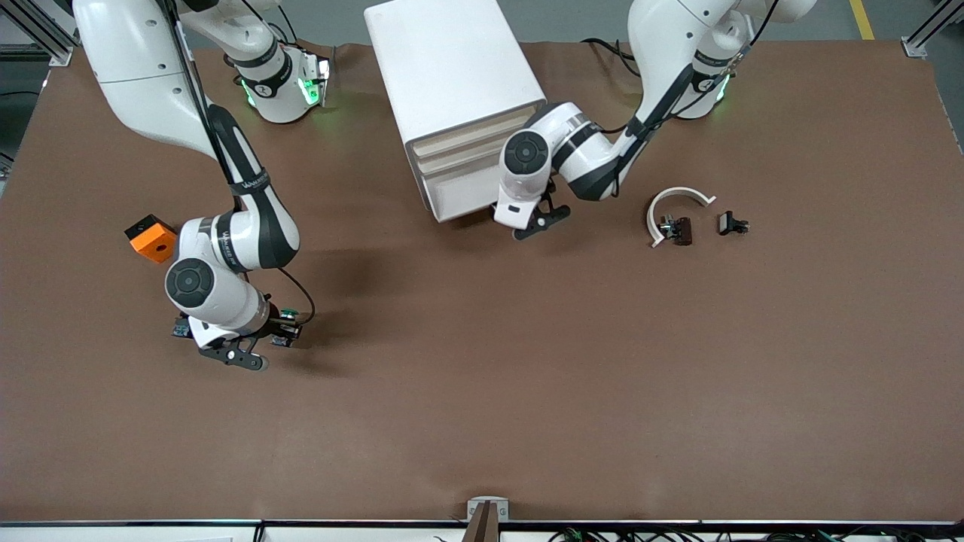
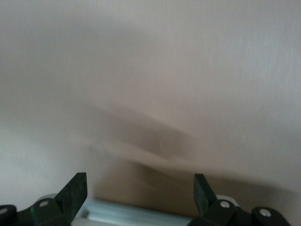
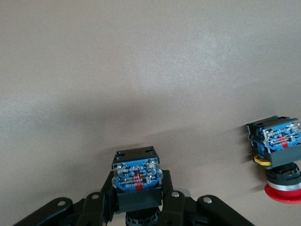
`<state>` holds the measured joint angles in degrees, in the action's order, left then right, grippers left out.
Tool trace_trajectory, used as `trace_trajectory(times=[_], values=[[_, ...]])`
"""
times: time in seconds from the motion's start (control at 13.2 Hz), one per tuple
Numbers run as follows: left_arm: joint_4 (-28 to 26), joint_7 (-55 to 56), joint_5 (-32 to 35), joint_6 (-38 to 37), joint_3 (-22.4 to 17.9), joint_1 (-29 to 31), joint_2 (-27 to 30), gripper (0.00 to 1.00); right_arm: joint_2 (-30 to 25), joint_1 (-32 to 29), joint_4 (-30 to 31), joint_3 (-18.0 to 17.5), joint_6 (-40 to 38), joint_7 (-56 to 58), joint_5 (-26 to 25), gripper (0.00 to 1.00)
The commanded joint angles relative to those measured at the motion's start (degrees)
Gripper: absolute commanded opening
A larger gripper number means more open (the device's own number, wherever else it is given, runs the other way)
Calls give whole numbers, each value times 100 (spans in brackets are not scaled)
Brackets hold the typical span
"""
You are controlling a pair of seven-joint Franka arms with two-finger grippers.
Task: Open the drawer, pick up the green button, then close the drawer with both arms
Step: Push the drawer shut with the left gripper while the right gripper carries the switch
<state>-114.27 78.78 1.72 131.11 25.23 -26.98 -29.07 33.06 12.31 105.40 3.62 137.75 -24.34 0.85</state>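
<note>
Right gripper point(image 1: 280, 331) is clamping the button point(image 3: 137, 175) just above the table point(image 1: 527, 391) | left gripper point(image 1: 536, 218), fingers apart, is being kept at the drawer point(image 1: 468, 184) | button should be lowered gently, drawer pushed squarely shut

The worktop point(image 1: 482, 391) is plain matte brown. The cabinet point(image 1: 444, 75) is white, its drawer fronts point(image 1: 467, 147) cream. Both arms are white with dark grey joints, green lights glowing at their bases. The left gripper point(image 2: 140, 190) and the right gripper point(image 3: 137, 207) are black. The button point(image 3: 137, 181) held by the right gripper has a black body and a blue base with a red mark; its cap point(image 1: 288, 310) is green. The second button point(image 3: 277, 157) is red-capped with a yellow band. A block point(image 1: 151, 238) is orange and black; a curved piece point(image 1: 674, 207) is white
</note>
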Motion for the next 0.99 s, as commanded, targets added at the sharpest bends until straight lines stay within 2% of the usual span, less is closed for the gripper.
trace_trajectory(times=[0.0, 0.15, 0.46, 0.76, 0.91], values=[[-210, 146, -461, 82, 315, 70, 200, 100, -46, -211, 156, -89, 163, 61, -112, 0], [-201, 155, -838, 46, 456, 62, 156, 100, -54, -273, 253, -80, 269, 305, -120, 0], [-166, 155, -1444, 46, 474, 18, 112, 100, -54, -405, 332, -89, 313, 395, -120, 0], [9, 146, -1438, 2, 422, 298, 156, 100, -63, -379, 349, -89, 279, 299, -112, 0], [324, 102, -1220, -452, 395, 745, 182, 100, -54, -335, 358, -89, 270, 19, -112, 0]])
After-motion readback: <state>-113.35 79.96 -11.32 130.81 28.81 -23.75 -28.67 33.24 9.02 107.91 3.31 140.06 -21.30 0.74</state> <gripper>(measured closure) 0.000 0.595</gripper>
